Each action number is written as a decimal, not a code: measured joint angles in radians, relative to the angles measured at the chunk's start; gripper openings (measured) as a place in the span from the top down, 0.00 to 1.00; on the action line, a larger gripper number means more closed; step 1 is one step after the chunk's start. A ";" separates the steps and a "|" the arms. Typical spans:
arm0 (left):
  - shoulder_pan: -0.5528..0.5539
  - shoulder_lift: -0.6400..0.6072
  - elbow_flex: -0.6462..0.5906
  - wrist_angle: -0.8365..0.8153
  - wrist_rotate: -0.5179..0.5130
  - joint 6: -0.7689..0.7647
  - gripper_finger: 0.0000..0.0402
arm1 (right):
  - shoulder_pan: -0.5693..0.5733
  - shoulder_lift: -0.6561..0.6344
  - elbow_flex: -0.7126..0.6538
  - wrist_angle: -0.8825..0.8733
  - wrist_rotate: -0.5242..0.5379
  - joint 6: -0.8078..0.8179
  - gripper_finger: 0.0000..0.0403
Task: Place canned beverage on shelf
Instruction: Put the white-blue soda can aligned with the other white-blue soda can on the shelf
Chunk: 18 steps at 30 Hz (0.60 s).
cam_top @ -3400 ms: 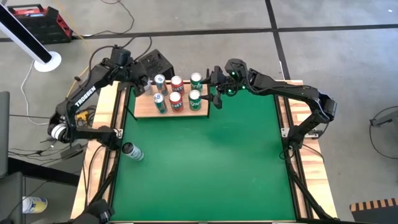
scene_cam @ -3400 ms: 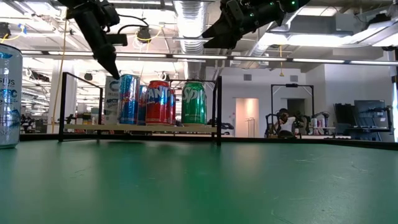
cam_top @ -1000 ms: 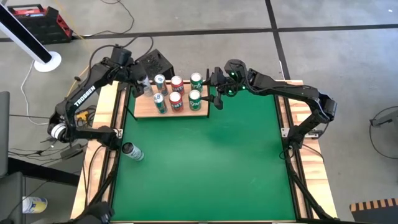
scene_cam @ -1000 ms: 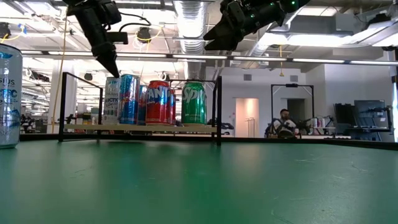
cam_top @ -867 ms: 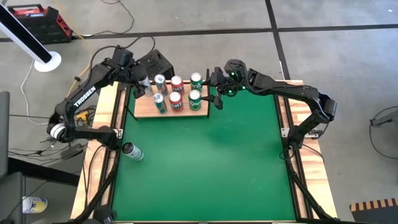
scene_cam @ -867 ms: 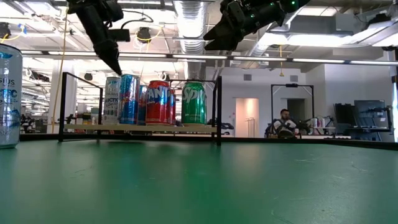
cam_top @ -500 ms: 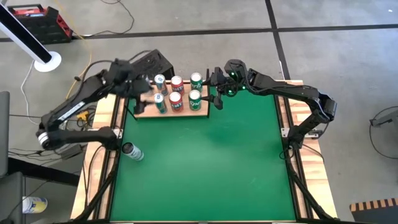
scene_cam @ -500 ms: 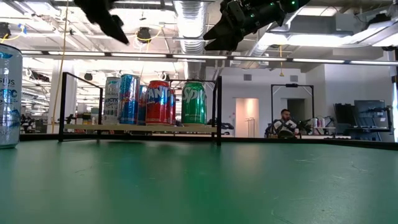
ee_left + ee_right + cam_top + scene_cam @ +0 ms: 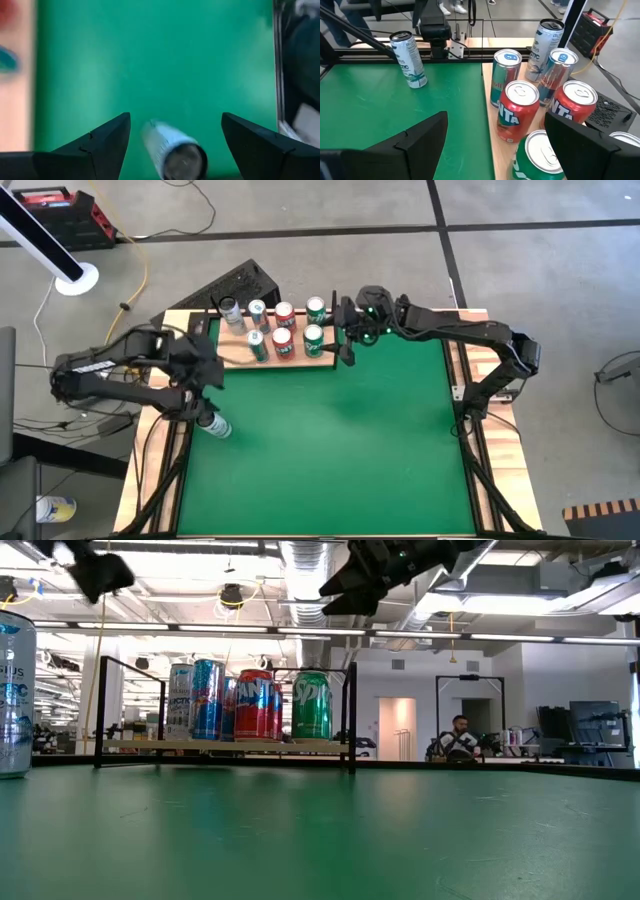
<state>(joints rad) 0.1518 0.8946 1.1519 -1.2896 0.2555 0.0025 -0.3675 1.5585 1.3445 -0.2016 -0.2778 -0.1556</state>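
The shelf (image 9: 240,356) is a light-wood board with thin black uprights at the table's far left; it also shows in the low view (image 9: 225,745). Several cans stand upright on it, among them a white can (image 9: 231,310) at its far-left corner. A loose white can (image 9: 213,423) stands upright on the green table near the left edge; it also shows in the low view (image 9: 12,690). My left gripper (image 9: 208,383) is open and empty, above that can (image 9: 172,152). My right gripper (image 9: 345,343) is open and empty, above the shelf's right end (image 9: 489,137).
A black box (image 9: 240,280) sits behind the shelf, off the table. Pale wooden strips (image 9: 170,450) edge the table's left and right sides. Green table surface (image 9: 340,450) stretches from the shelf to the near edge. A person (image 9: 458,735) is in the room far behind.
My left gripper has risen from the white can at the shelf's far-left corner and swung toward the table's left and near edges, ending above the loose can. The white can stays upright on the shelf. My right gripper has shifted slightly.
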 joint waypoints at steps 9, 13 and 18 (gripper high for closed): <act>-0.224 0.004 -0.116 -0.040 -0.068 -0.137 0.26 | 0.030 0.000 0.000 0.012 0.072 -0.002 0.12; -0.265 0.004 -0.121 -0.046 -0.105 -0.158 0.27 | 0.030 0.000 0.000 0.016 0.073 -0.002 0.12; -0.302 -0.002 -0.122 -0.047 -0.113 -0.182 0.27 | 0.025 0.000 0.000 0.016 0.073 -0.001 0.12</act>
<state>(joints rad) -0.1506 0.8923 1.0302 -1.3365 0.1421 -0.1791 -0.3428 1.5585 1.3445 -0.1856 -0.2047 -0.1563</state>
